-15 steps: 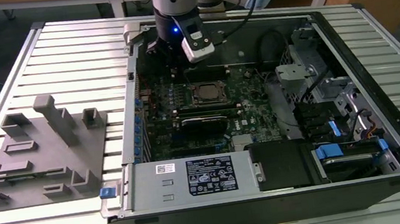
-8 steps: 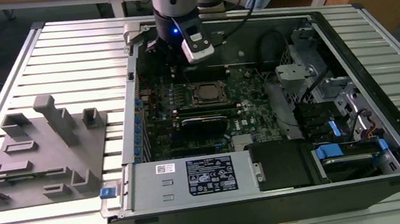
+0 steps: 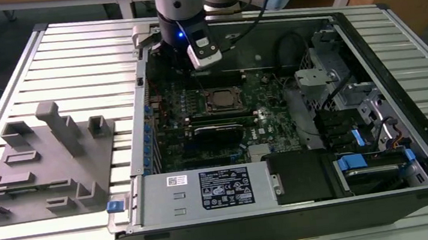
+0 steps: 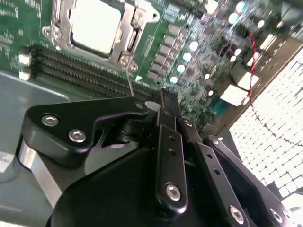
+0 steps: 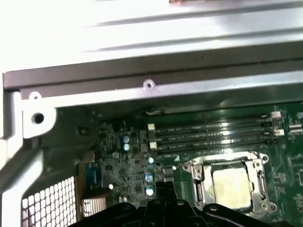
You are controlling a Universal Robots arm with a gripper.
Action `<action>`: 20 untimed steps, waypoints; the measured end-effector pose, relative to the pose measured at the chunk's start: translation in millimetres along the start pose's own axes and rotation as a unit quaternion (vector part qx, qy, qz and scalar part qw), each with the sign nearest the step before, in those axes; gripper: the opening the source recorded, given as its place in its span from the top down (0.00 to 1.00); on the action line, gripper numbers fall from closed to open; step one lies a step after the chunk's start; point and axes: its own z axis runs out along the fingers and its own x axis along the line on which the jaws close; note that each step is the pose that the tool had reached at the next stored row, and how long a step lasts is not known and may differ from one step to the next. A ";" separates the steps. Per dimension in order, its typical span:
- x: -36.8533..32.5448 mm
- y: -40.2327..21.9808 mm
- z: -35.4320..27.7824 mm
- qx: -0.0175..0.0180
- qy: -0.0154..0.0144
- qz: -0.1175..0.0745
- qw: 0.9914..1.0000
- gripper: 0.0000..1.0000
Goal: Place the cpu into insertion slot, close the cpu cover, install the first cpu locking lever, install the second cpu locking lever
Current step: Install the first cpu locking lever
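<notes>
Open computer case [image 3: 399, 44] lying flat on a slatted metal table [image 3: 29, 50]. Nearest the front edge of the case: a silver power supply box [image 3: 206, 190], with a black drive bay carrying blue tabs [image 3: 356, 161] on the exterior view's right. Outside the case, on the exterior view's left, a grey moulded parts tray [image 3: 41, 158] rests on the table. Further in lies the green circuit board [image 3: 174, 130], with a black card [image 3: 217, 130] across its middle. Just beyond the card is the socket [image 5: 188, 166]. The chip [image 5: 232, 187] sits flat inside it, pale metal top facing up. The cover [image 5: 204, 189] is down, its frame lying around the chip. In the second wrist view a wire lever [image 4: 129, 78] stands up from one corner of the socket, its free end close to the gripper [image 4: 166, 97]; whether they touch I cannot tell. The gripper hangs just past the socket's far left corner, above the board, its tips closed together with nothing seen between them. Beyond it, long black memory slots [image 5: 213, 137] run along the socket's far side, then the far wall of the case.
</notes>
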 end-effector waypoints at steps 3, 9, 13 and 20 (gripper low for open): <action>0.2 0.0 0.1 -0.019 0.002 0.000 1.000 0.89; 0.5 0.0 0.1 -0.039 0.005 0.001 0.999 0.89; -3.5 0.4 0.3 -0.039 0.005 0.001 0.999 0.89; -25.0 2.9 0.7 -0.039 0.005 0.001 0.999 0.89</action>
